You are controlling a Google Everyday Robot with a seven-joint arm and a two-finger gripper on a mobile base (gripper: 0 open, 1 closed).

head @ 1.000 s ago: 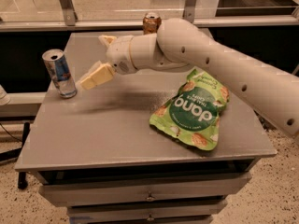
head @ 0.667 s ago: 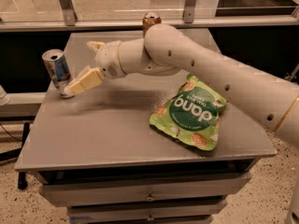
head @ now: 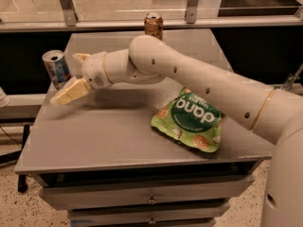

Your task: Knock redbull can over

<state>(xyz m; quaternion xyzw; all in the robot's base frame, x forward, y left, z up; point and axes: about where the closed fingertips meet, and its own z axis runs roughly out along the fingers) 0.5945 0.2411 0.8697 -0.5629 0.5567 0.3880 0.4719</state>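
Observation:
The redbull can (head: 56,70), slim, silver and blue, is at the far left edge of the grey table (head: 109,136) and stands upright. My gripper (head: 66,79) is right beside it on its right. The jaws are spread: the lower cream finger (head: 67,92) reaches under and in front of the can's base, and the upper finger (head: 81,57) is to the right of the can's top. The lower finger appears to touch the can's bottom.
A green snack bag (head: 189,119) lies flat on the right of the table under my arm. A brown-and-gold can (head: 153,25) stands at the back edge. The table's left edge is just beyond the redbull can. Drawers (head: 151,200) are below.
My gripper has moved a little left and down beside the redbull can. The can still stands upright, about where it was.

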